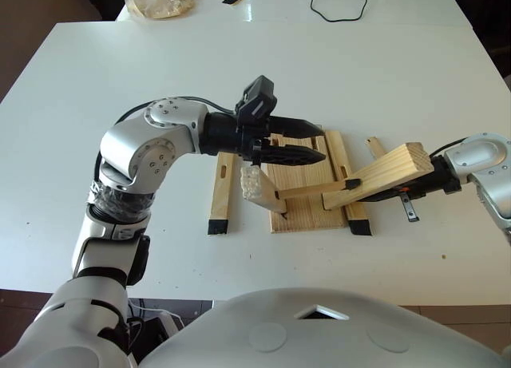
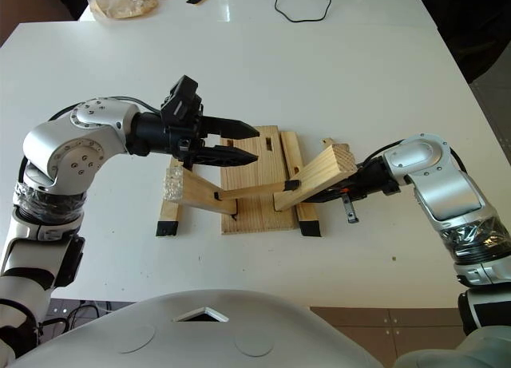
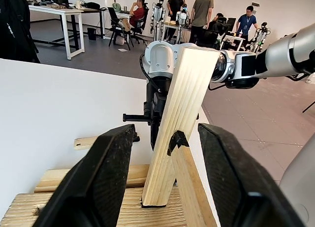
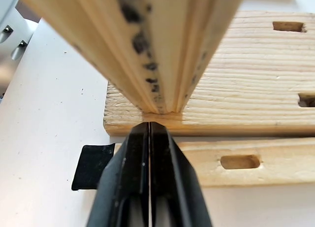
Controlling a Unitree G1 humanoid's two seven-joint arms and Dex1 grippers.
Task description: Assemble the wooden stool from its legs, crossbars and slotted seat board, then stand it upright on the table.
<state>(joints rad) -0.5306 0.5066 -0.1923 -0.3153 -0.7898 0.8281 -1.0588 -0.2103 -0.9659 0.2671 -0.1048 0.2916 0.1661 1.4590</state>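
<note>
Leg (image 1: 383,175) is leaning over the seat board (image 1: 307,212) on the bench (image 1: 96,81), riding my right end effector (image 4: 149,126), pressed together beneath. Left end effector (image 1: 319,142) is hovering spread. I'm judging it stiff, light; gripping mid-length suits.

On the white worktop (image 1: 96,104) the slotted seat board (image 1: 307,212) lies flat. One leg (image 1: 221,194) lies flat near its left edge and another (image 1: 339,156) along its right edge. The left gripper (image 1: 323,142) hangs over the board, jaws apart. A thick leg (image 1: 387,172) slants up toward the right, with the right gripper (image 1: 391,194) beneath it. A crossbar (image 1: 307,191) runs from it to a second tilted leg (image 1: 267,194).
</note>
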